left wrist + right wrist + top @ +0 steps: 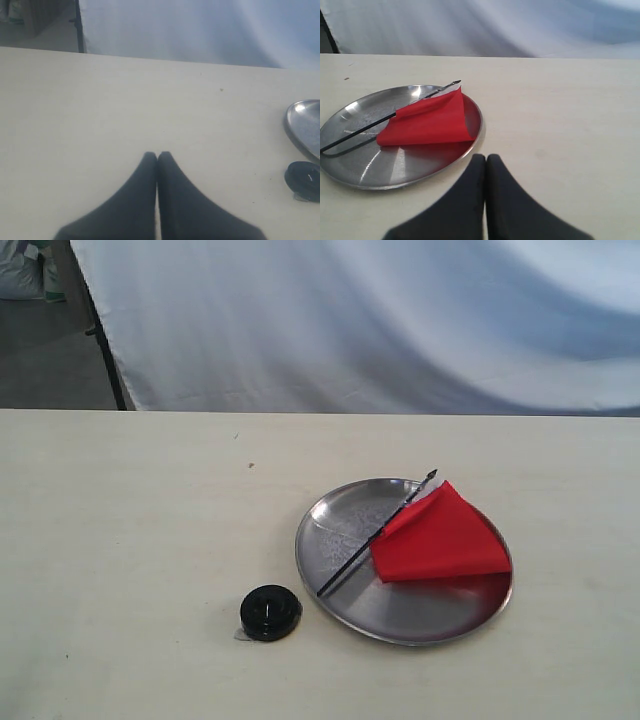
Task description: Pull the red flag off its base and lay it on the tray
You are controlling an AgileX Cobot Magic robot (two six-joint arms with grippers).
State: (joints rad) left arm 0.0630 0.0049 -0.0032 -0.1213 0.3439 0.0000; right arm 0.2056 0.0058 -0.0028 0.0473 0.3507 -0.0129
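Observation:
The red flag lies flat on the steel tray, its black stick slanting across the plate toward the rim. In the right wrist view the red flag rests on the tray, with my right gripper shut and empty just outside the rim. The black base sits alone on the table beside the tray, with nothing in its hole. My left gripper is shut and empty over bare table, well apart from the base and the tray. Neither gripper shows in the exterior view.
A pale tabletop carries everything. Behind its far edge hangs a white cloth backdrop, with a dark stand leg at the back left.

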